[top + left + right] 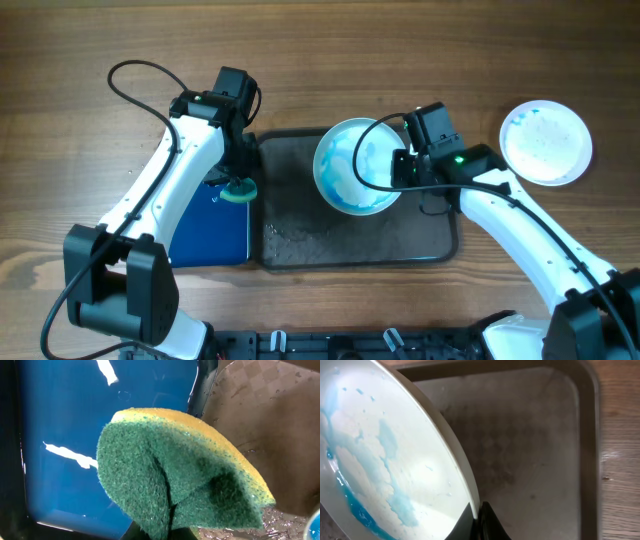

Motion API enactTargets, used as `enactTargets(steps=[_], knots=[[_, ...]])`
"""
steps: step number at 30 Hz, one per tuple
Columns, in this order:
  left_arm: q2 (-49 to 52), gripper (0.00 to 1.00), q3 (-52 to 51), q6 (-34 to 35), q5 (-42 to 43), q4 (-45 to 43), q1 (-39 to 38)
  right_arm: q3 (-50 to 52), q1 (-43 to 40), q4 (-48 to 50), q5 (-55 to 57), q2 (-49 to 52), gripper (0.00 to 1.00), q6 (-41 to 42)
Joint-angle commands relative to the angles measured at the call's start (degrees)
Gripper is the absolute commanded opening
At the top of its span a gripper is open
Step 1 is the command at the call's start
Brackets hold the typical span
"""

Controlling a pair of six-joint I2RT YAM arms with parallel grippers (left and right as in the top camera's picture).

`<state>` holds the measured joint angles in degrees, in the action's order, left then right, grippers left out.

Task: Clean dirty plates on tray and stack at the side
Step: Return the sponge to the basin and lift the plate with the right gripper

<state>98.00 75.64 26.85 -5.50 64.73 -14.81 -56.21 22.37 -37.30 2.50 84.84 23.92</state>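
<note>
My right gripper [400, 170] is shut on the right rim of a white plate [355, 165], which it holds tilted above the grey-brown tray [360, 245]. Wet blue streaks run across the plate's face [395, 460], and the fingertips [479, 522] pinch its edge over the tray floor [530, 445]. My left gripper [238, 188] is shut on a folded green and yellow sponge [180, 480], hanging over the gap between the blue tray and the grey tray; its fingers are hidden behind the sponge. A second white plate [545, 142] lies on the table at the right.
A glossy dark blue tray [210, 228] holding water sits left of the grey tray, under my left arm; it fills the left half of the left wrist view [65, 420]. Water pools on the grey tray's front left [290, 235]. Bare wood table lies behind and at the far sides.
</note>
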Motion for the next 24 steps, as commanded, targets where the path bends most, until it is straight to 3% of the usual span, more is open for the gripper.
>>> enactTargets(steps=[1, 16, 24], knots=[[-1.49, 0.04, 1.01, -1.14, 0.72, 0.09, 0.48, -1.73, 0.17, -0.2, 2.19, -2.34, 0.04, -0.02], [-1.46, 0.04, 0.98, -1.7, 0.7, 0.0, 3.1, -6.67, 0.17, -3.15, 4.81, -3.98, 0.04, -2.64], [-1.46, 0.04, 0.98, -2.45, 0.7, -0.22, 3.1, -9.64, 0.17, -6.54, 14.58, -3.98, 0.04, -7.8]])
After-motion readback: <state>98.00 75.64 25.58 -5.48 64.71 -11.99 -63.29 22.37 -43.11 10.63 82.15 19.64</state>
